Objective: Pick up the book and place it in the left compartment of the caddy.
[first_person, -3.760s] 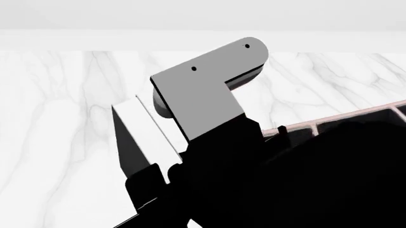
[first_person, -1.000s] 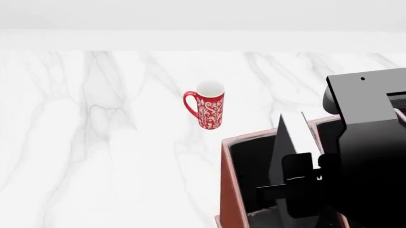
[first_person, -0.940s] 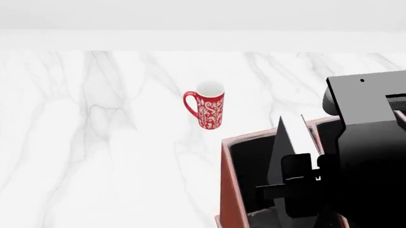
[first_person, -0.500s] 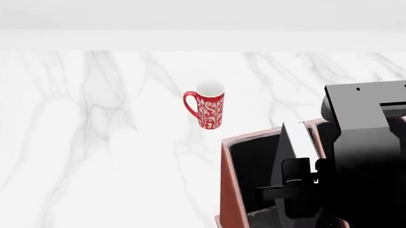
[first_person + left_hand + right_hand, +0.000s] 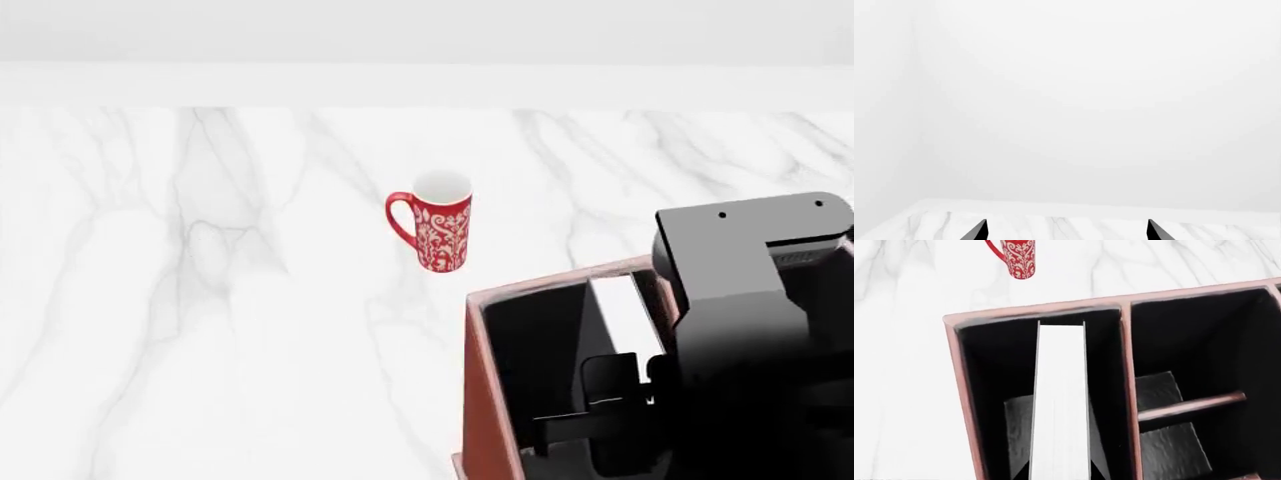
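We have the book standing on edge inside the left compartment of the caddy, its white page edge facing up toward the right wrist camera. In that view it runs along the length of the long black-lined section, with a gap of dark lining on either side, so it sits between the walls rather than against one. The two smaller sections beside it hold nothing we can see.

Our right hand is down over the caddy in the head view, black fingers either side of the book's near end. It looks closed on the book, though the dark parts merge and we cannot be sure of contact. We cannot tell if the book's lower edge rests on the caddy floor.

So we judge the carry largely done, but leave open whether the lowering is finished. What remains is any lowering still to do, then to release and lift the hand clear.

Our left hand is spread wide and empty, pointing at a blank wall beyond the worktop. The mug stands well apart from the caddy.
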You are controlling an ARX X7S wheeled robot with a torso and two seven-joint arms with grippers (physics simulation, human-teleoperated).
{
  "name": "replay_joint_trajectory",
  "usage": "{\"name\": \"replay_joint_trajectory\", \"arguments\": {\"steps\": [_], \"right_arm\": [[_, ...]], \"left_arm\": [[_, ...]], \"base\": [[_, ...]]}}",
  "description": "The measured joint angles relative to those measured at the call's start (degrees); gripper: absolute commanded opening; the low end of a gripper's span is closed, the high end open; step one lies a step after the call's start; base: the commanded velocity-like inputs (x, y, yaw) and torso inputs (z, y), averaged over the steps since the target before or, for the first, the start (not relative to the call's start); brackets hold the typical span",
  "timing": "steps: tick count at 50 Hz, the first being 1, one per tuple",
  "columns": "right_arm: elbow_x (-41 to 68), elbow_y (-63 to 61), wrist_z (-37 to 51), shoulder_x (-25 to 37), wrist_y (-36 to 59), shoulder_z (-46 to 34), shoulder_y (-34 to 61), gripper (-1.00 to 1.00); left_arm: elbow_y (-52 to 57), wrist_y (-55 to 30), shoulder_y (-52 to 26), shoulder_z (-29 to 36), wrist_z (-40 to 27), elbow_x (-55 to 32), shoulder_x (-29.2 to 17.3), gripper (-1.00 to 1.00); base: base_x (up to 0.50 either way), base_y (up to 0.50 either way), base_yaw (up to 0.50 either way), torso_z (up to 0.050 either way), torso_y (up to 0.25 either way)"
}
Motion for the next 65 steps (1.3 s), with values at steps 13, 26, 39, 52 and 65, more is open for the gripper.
{"name": "replay_joint_trajectory", "arguments": {"steps": [13, 26, 39, 52, 65], "right_arm": [[-3.9, -0.4, -2.4, -0.5, -0.3, -0.5, -1.9, -1.00], [-6.5, -0.2, -4.4, -0.8, -0.6, -1.1, -3.5, -1.00], [-8.2, 0.0, -6.0, -1.0, -1.0, -1.5, -4.6, -1.00], [-11.2, -0.2, -8.9, -1.2, -1.1, -1.7, -5.5, -1.00], [-14.6, -0.2, -12.7, -1.2, -1.1, -2.0, -6.3, -1.00]], "left_arm": [[0.0, 0.3, 0.1, 0.1, 0.0, 0.0, -0.2, 1.00], [-0.1, 0.5, 0.2, 0.2, 0.0, 0.0, -0.3, 1.00], [-0.1, 0.7, 0.3, 0.4, 0.1, 0.2, -0.4, 1.00], [-0.1, 0.9, 0.3, 0.5, 0.0, 0.1, -0.6, 1.00], [0.0, 1.2, 0.4, 0.5, 0.0, 0.0, -0.8, 1.00]], "base": [[0.00, 0.00, 0.00, 0.001, 0.001], [0.00, 0.00, 0.00, 0.000, 0.002], [0.00, 0.00, 0.00, 0.000, 0.001], [0.00, 0.00, 0.00, 0.001, 0.002], [0.00, 0.00, 0.00, 0.000, 0.002]]}}
